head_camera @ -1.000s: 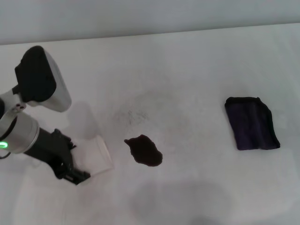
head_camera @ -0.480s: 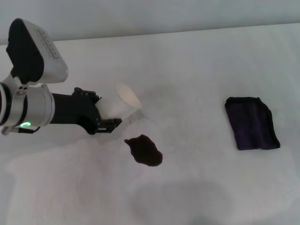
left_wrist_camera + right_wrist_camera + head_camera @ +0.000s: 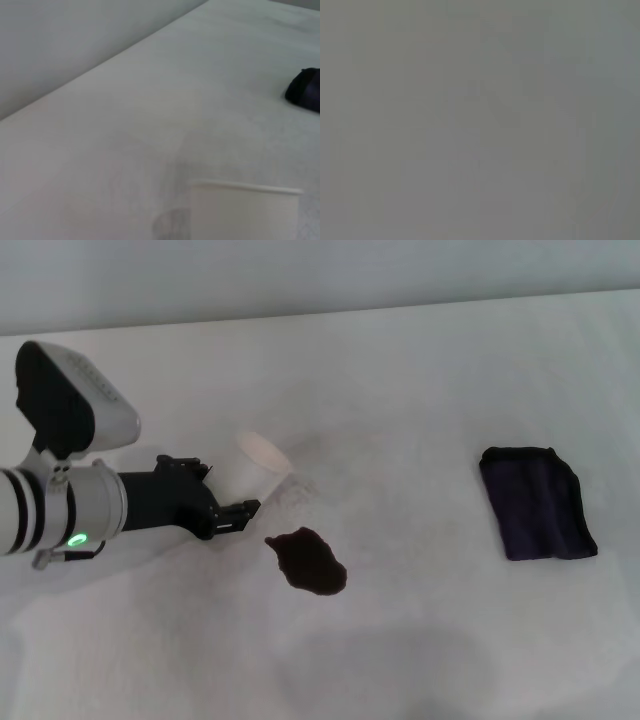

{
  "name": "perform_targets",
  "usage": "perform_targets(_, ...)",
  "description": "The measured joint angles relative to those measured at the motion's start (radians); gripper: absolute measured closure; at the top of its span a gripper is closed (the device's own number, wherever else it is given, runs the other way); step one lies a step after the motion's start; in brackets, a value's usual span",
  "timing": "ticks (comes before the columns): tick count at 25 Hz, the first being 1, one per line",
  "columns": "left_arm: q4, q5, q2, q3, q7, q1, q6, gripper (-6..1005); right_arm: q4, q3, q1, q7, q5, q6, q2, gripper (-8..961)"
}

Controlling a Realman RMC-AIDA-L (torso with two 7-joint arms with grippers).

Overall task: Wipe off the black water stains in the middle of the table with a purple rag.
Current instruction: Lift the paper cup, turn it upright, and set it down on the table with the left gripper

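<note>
The left gripper reaches in from the left side, its fingers closed around a white cup that it holds just above and behind the stain. The cup looks clearly tilted, its rim toward the right; whether anything is left in it cannot be told.

The main risk, as I judge it, is the cup. If it tips further while over the table, more liquid could fall and spread the blotch, or land on the faint grey smudges beside it. A loose grip on the thin wall could also let it slip or crush. The rag lies well apart on the right, flat and untouched, so wiping has not begun; the stain sits glossy and whole near the middle.

The right gripper is not in view: the head view shows no right arm, and its wrist view is a blank grey field. The left wrist view shows only the cup's rim and a corner of the rag, not the fingers.
</note>
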Motion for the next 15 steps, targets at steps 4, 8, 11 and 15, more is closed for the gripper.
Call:
perform_targets(4,0.006,-0.019,-0.001,0.013,0.008,0.032,0.022,373,0.007,0.001,-0.002,-0.001,0.0,-0.006,0.0,137)
perform_targets(8,0.011,-0.045,-0.002,0.015,0.014,0.067,0.025,374,0.007,0.003,-0.007,-0.001,0.0,-0.007,0.0,137)
perform_targets(11,0.019,-0.048,-0.002,0.023,0.016,0.082,0.022,375,0.007,0.005,-0.009,-0.001,0.0,-0.007,0.0,137)
perform_targets(15,0.024,-0.049,0.0,0.036,0.016,0.093,0.016,376,0.006,0.005,-0.01,-0.001,0.0,-0.007,0.0,138)
